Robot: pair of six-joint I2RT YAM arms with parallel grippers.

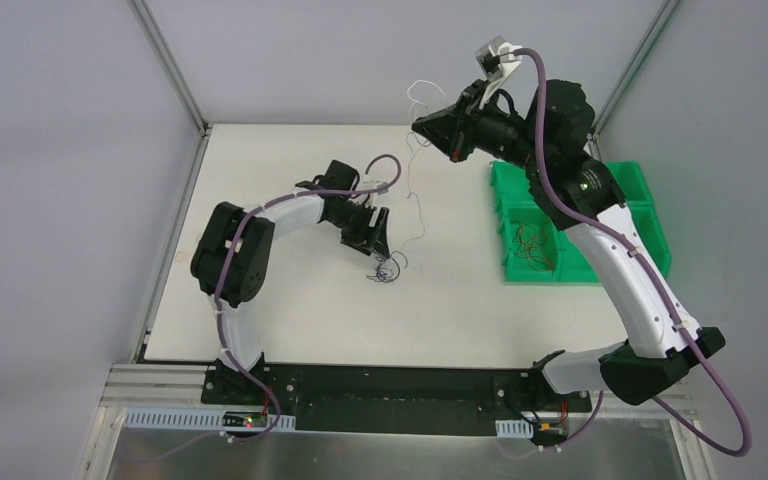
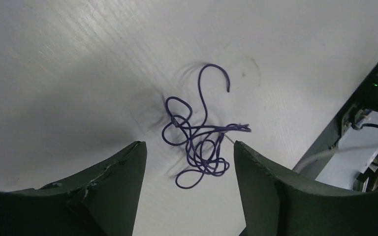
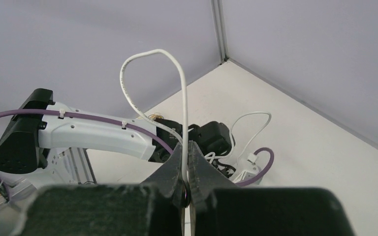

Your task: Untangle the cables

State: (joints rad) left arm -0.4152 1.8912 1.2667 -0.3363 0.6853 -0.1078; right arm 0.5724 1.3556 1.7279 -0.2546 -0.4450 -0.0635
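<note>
A top view shows two robot arms working over a white tabletop (image 1: 290, 310). The right pincer (image 3: 186, 164) is raised above the far side, pressed together on a white cable (image 3: 184, 108). The left pincer (image 2: 188, 147) is spread and held low, one finger on each side of a purple cable bundle (image 2: 199, 142) that lies on the tabletop.

The step in hand looks like drawing the white cable away from the purple bundle. In the left wrist view a pale strand tip shows at the bundle's edge; whether it is threaded through cannot be told. The next move probably calls for the left pincer to close and pin the purple bundle while the right lifts or pulls away gently (a sharp tug could drag both).

The white cable's long axis runs from the right pincer down toward the tabletop, with its lower end near the purple bundle. Above the pincer, a free loop arches upward. The purple bundle is a loose scribble with no clear long axis, and one hooked free end points away from the left pincer.

To the right sits a green bin (image 1: 550, 275) holding red and orange cables (image 1: 533, 245), well apart from both pincers.
</note>
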